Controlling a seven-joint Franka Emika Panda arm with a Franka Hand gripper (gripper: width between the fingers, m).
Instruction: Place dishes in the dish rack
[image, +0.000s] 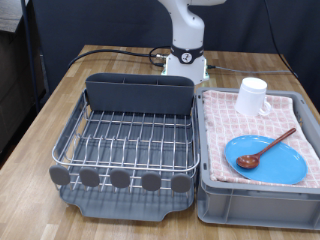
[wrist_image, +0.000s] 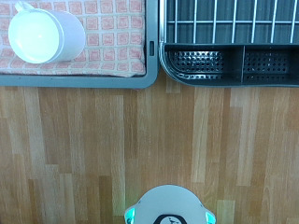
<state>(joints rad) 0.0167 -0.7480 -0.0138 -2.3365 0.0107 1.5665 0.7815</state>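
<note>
The dish rack (image: 125, 140), a silver wire grid on a dark grey tray with a tall grey caddy (image: 138, 95), stands empty on the exterior view's left. A white mug (image: 252, 96) stands at the back of the grey bin. In front of it lies a light-blue plate (image: 267, 158) with a reddish-brown wooden spoon (image: 268, 148) resting across it. The wrist view looks down from high up on the mug (wrist_image: 42, 34), the caddy (wrist_image: 229, 63) and the rack's wires (wrist_image: 224, 19). No gripper fingers show in either view.
The grey bin (image: 258, 195), lined with a pink checkered cloth (image: 225, 130), sits beside the rack on the wooden table (image: 60, 90). The robot's white base (image: 185, 55) stands behind both, with black cables (image: 120, 52) running along the table's back edge.
</note>
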